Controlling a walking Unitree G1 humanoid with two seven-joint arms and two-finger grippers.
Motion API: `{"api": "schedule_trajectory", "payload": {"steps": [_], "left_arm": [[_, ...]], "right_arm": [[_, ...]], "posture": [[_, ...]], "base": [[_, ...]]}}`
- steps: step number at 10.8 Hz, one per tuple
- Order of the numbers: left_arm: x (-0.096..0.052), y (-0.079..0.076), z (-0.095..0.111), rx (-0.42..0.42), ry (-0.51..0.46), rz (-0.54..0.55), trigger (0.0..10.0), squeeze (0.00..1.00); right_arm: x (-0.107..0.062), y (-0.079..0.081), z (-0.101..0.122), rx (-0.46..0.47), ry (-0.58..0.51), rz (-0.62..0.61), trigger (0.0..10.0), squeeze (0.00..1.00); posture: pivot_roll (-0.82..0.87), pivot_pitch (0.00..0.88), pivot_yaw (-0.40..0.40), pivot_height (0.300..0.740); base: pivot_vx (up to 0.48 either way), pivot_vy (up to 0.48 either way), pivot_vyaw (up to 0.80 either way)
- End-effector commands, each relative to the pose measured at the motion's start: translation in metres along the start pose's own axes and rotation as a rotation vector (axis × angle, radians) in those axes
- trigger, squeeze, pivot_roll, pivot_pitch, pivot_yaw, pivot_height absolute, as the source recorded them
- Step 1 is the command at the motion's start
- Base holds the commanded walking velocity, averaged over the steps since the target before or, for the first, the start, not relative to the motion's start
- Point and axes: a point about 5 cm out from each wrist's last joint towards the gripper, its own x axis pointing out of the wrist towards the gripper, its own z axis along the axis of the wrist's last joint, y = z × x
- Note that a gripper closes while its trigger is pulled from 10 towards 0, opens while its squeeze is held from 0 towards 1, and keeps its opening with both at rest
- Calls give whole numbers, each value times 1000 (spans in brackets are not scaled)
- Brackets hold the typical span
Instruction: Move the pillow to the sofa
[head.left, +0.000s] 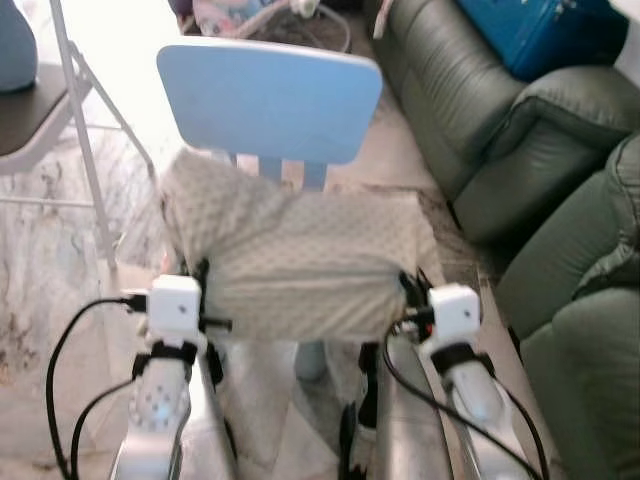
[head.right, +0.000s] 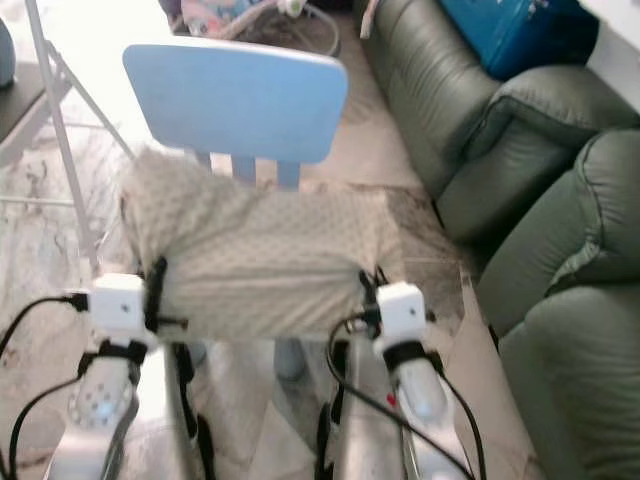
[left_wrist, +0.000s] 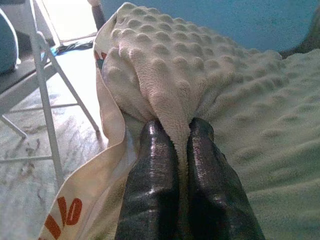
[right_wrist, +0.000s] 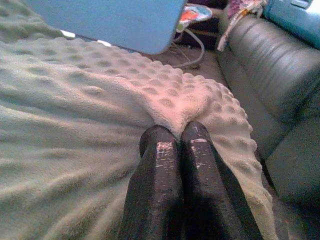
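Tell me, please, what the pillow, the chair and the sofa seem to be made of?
The pillow looks like soft plush fabric, cream, with raised dots all over; it bunches where the fingers pinch it. The chair seems to be smooth light blue plastic or painted wood; the look leaves it open. The sofa appears to be dark green leather or imitation leather, with a dull sheen and soft creases.

a blue chair (head.left: 268, 100) stands right before me, its back on the far side. to my far left i see a white folding frame (head.left: 85, 140). a blue box (head.left: 545, 35) sits far right.
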Motion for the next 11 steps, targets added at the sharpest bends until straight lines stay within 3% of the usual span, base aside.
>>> {"api": "schedule_trajectory", "payload": {"steps": [1,3,6,11], "left_arm": [[-4,16,5,34,-3,68,10000,0],[-13,22,-2,10,79,83,10000,0],[-7,10,3,-24,58,39,10000,0],[1,1,-12,-6,145,-3,10000,0]], "right_arm": [[-8,-16,6,9,-10,-85,10000,0],[-23,-17,1,17,39,-98,10000,0],[-18,-15,6,35,42,-78,10000,0],[-14,-19,6,44,61,-75,10000,0]], "posture": [[26,69,-51,537],[24,67,-39,557],[12,66,-43,617],[-8,40,-50,707]], "base": [[0,0,0],[0,0,0],[0,0,0],[0,0,0]]}}
